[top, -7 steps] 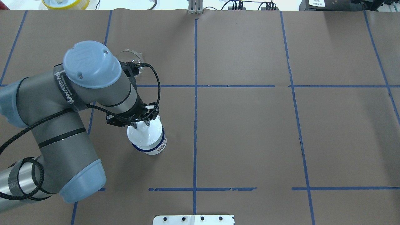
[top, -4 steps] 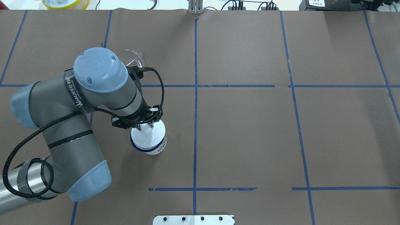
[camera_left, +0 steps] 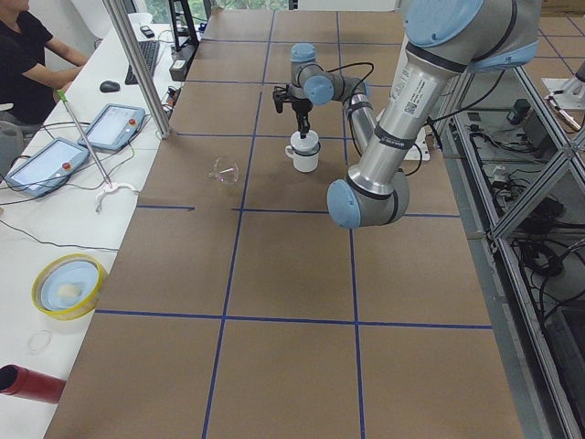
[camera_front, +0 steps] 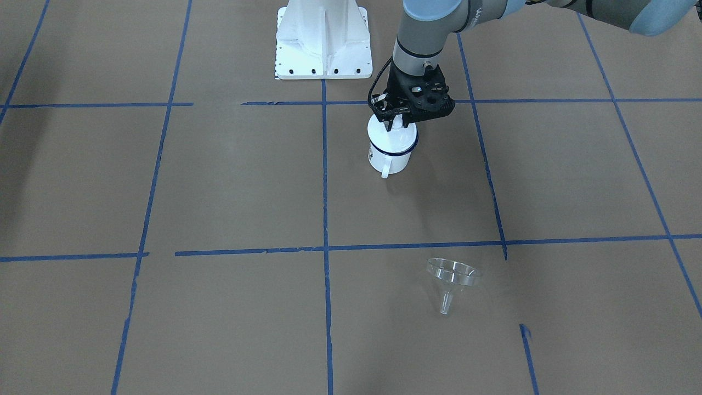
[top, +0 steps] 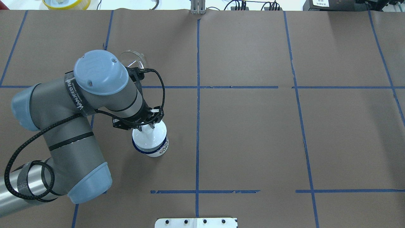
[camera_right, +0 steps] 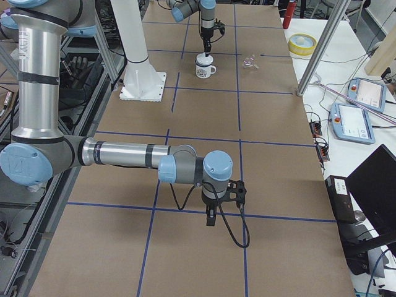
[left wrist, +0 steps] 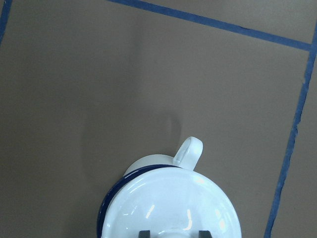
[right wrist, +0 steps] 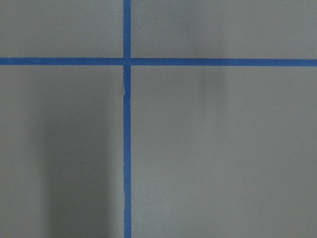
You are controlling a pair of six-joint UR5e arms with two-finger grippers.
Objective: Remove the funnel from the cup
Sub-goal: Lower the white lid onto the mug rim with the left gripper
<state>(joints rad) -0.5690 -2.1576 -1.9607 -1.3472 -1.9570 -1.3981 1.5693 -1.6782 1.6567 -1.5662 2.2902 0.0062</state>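
Plainly, the funnel [camera_front: 452, 274] is out of the cup [camera_front: 390, 156]: it lies on its side on the brown-papered table [camera_front: 219, 181], wide mouth toward the robot and spout toward the operators' side, well apart from the cup and across a blue tape line [camera_front: 417, 246] from it. The cup stands upright in the adjoining taped square, its handle [left wrist: 189, 151] turned away from the robot. A white domed lid [left wrist: 173, 203] is just over its dark blue rim, not yet seated. The left gripper [camera_front: 396, 123] points straight down over the lid; in the left wrist view its two fingertips [left wrist: 144, 233] appear at the bottom edge, set apart over the dome (the knob [top: 143, 128] between them shows from overhead and from the front, as a small white bump). Whether the jaws actually press on the knob cannot be told from any view. The right gripper [camera_right: 210, 218] hangs over bare paper toward the robot's right end of the table, well apart from cup and funnel, fingers pointing down. It shows only in the exterior right view, so whether it is open or closed cannot be told. The right wrist view shows only paper and crossing tape
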